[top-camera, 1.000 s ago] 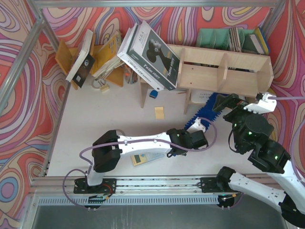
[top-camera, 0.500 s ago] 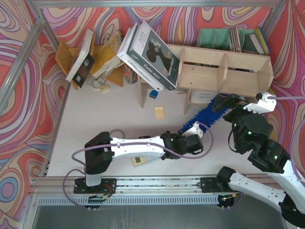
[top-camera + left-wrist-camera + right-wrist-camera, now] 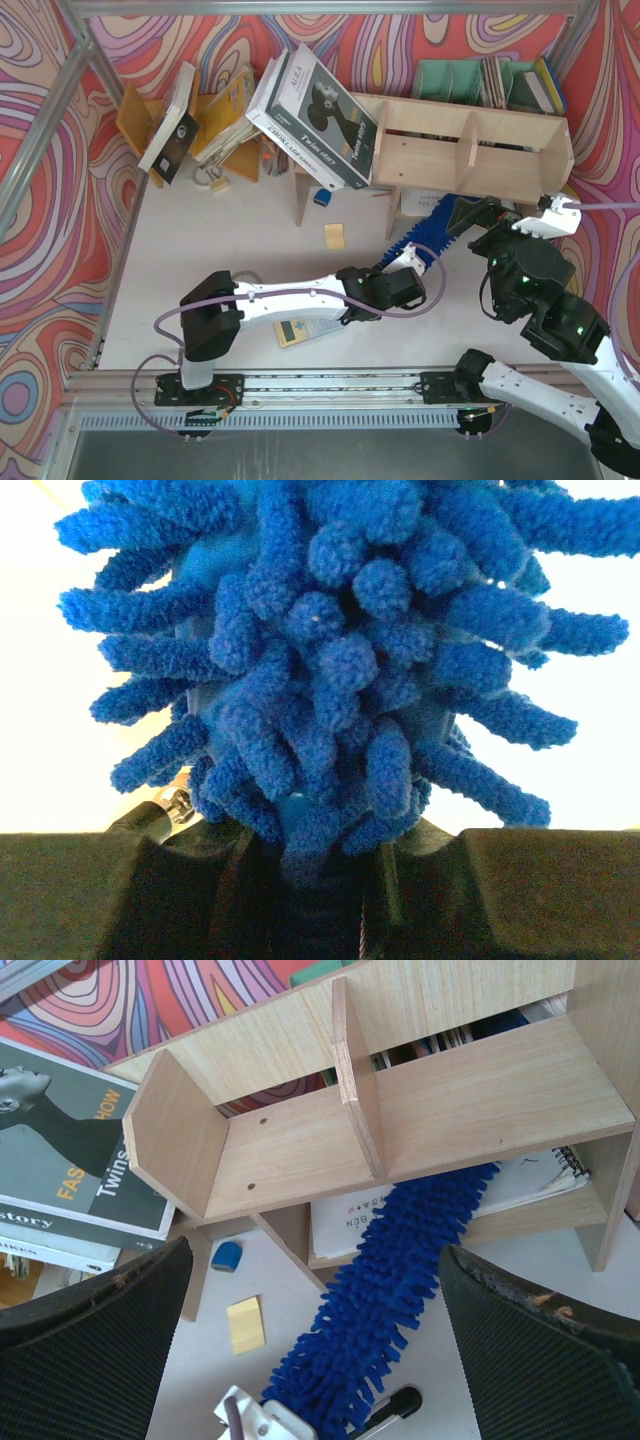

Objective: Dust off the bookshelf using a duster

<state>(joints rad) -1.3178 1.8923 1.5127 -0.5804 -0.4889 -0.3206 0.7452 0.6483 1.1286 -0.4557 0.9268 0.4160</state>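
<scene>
Near the table's (image 3: 230,240) middle, the left gripper (image 3: 408,263) is clamping the duster (image 3: 428,226), whose length is pointing away into the bookshelf's (image 3: 430,160) lower tier; the right gripper (image 3: 472,214) is hanging wide open.

My tool (image 3: 315,1255) stands spread wide, its two dark fingers (image 3: 90,1340) framing the bookshelf (image 3: 480,1090), whose upper tier is split by an upright divider (image 3: 355,1070). The duster (image 3: 390,1270) slants from the tabletop (image 3: 170,1390) into the lower compartment, over a white spiral notebook (image 3: 530,1175). Left of it lie a yellow notepad (image 3: 246,1323) and a small blue block (image 3: 227,1255).
</scene>
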